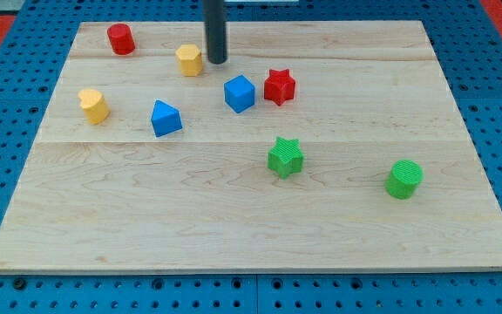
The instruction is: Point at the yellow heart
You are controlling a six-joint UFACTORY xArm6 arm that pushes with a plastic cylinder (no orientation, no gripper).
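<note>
The yellow heart (94, 105) lies on the wooden board near its left edge. My tip (217, 61) stands near the view's top, well up and to the right of the heart. It is just right of a yellow hexagon block (190, 59), very close to it or touching. A blue triangular block (166, 118) lies to the right of the heart.
A red cylinder (121, 39) sits at the top left. A blue cube (240, 93) and a red star (279, 86) lie below and right of my tip. A green star (285, 157) and a green cylinder (403, 179) lie toward the lower right. The board (251, 235) rests on a blue pegboard.
</note>
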